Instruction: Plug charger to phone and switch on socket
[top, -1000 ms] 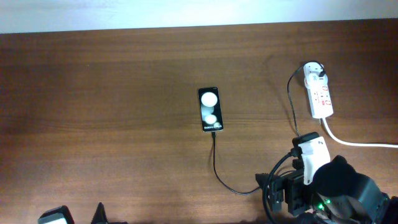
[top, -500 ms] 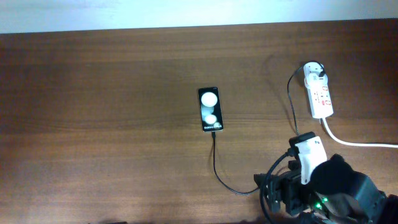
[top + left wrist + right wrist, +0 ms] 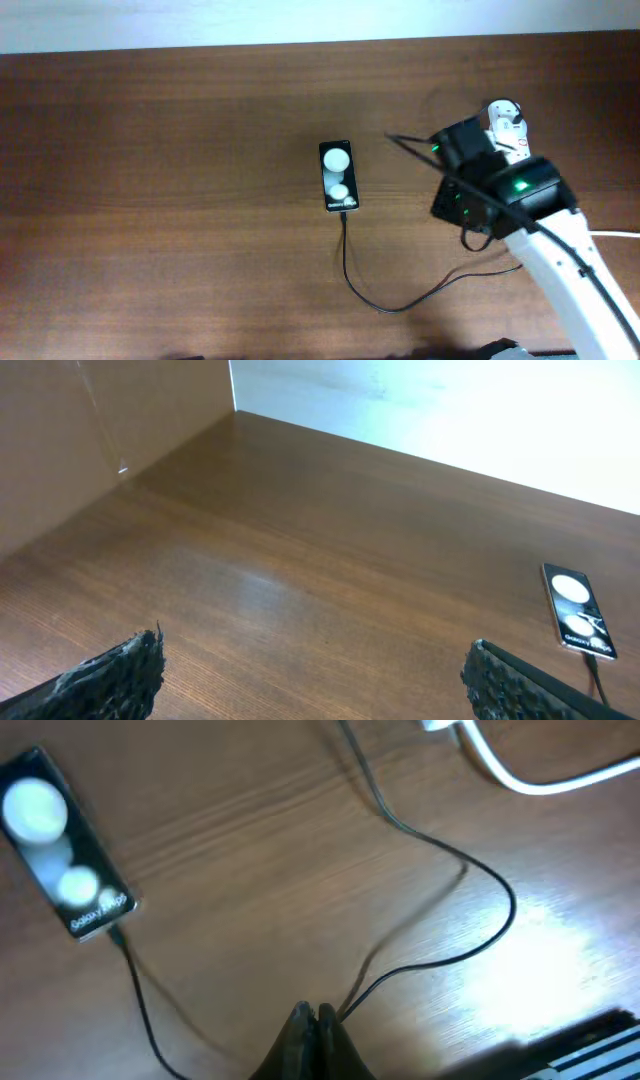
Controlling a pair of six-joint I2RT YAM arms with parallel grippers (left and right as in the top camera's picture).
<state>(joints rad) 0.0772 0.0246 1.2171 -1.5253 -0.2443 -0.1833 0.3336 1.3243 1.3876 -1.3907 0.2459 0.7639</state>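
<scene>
The phone (image 3: 337, 176) (image 3: 63, 840) (image 3: 577, 610) lies flat mid-table, a black slab with two white spots. The charger's thin black cable (image 3: 352, 285) (image 3: 470, 870) meets the phone's near end, loops along the table and runs right under my right arm (image 3: 500, 190). That arm hangs over the socket (image 3: 508, 125), a white power strip whose far end, with a white plug head, still shows. My right gripper (image 3: 313, 1013) is shut with nothing between its fingers, and the cable passes on the table below them. My left gripper (image 3: 315, 680) stands wide open above bare wood, far left of the phone.
The socket's thick white cord (image 3: 530, 775) (image 3: 615, 235) trails off to the right. A pale wall (image 3: 300, 20) runs behind the table's far edge. A brown side panel (image 3: 100, 430) stands at the left in the left wrist view.
My right gripper has gone from open to shut. In the overhead view the right arm swung from the table's front edge up over the socket, and the cable's slack stayed put.
</scene>
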